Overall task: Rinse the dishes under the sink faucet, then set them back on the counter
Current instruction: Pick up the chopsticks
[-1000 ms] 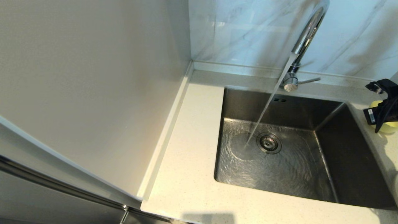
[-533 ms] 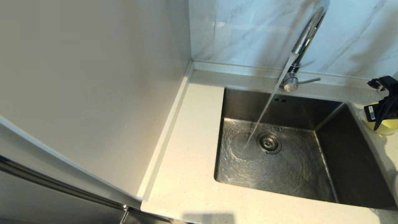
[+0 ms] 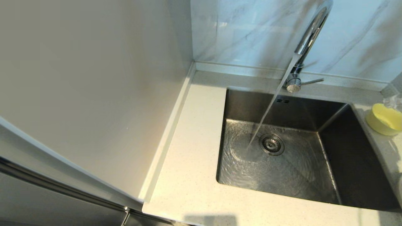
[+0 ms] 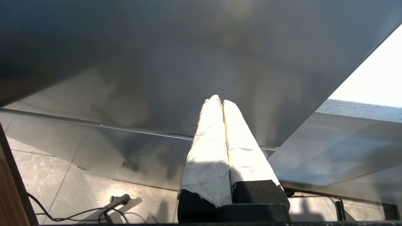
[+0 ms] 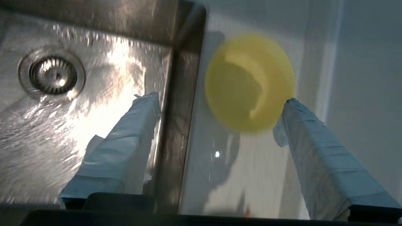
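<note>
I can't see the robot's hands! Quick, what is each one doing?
Left gripper: shut, holding nothing.
Right gripper: open, empty, above the yellow bowl.

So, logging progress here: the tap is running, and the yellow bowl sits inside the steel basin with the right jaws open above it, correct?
Not quite. The yellow bowl sits on the counter beside the basin, not in it, as the head view shows. The tap is running, and the right gripper is open above the bowl.

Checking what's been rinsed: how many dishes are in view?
1: the pale yellow bowl on the counter, right of the sink. Other dishes may lie out of view.
</note>
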{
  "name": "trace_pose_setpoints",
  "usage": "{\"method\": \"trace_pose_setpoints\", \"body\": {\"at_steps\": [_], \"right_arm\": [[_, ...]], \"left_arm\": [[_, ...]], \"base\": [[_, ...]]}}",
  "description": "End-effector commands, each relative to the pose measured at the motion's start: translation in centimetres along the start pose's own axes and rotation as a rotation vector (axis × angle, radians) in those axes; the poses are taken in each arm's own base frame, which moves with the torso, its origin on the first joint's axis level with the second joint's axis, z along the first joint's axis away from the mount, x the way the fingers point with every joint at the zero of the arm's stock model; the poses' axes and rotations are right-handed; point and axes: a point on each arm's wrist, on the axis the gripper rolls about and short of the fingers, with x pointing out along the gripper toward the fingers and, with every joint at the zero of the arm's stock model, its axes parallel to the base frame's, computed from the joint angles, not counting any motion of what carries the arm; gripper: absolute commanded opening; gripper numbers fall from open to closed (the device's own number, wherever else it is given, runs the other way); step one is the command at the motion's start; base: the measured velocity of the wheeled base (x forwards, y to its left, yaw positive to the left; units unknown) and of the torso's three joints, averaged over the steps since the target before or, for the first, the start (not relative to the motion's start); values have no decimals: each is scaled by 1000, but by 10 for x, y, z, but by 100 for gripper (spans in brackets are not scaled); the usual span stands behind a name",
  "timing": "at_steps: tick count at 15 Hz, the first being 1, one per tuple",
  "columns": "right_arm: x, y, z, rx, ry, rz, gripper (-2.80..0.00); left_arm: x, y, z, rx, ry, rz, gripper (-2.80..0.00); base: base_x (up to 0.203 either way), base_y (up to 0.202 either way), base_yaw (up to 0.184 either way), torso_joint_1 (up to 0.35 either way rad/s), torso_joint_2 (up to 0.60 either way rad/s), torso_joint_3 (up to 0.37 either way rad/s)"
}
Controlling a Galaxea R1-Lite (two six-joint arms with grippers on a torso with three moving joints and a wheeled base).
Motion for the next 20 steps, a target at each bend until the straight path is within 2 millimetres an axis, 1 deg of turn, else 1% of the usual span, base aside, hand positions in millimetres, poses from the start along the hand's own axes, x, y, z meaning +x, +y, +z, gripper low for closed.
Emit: {"method": "trace_pose_setpoints", "body": {"at_steps": [1,2,4,6,7,10,13,14,17,20], "right_arm": [[-59,-1,-9,17,-12,-50,0],[-72,-2,-26,50,56,-69,0],[-86,-1,-55,165,232,-107,0],[-90,5,-70,293,372,-109,0],[-90,6,-75,308,431,-136,0],[-74,4,-86,333,531,-180,0],[-56,-4,-101,365,620,-182,0],[-53,-7,-108,346,652,-172,0],[-42,-23,-123,339,711,-144,0],[-37,-44,-136,422,667,-13,0]], "left_arm": [[0,0,0,0,0,1,-280],[0,0,0,0,0,-1,-280],[0,0,0,0,0,0,-280],[0,0,0,0,0,-1,-280],[0,0,0,0,0,-1,-280],[0,0,0,0,0,-1,-280],[0,0,0,0,0,-1,-280],[0,0,0,0,0,-1,-280],[0,0,0,0,0,0,-280],[0,0,0,0,0,-1,-280]], "base": [[0,0,0,0,0,0],[0,0,0,0,0,0],[0,0,0,0,0,0],[0,0,0,0,0,0],[0,0,0,0,0,0],[0,0,0,0,0,0],[0,0,0,0,0,0],[0,0,0,0,0,0],[0,0,0,0,0,0],[0,0,0,0,0,0]]}}
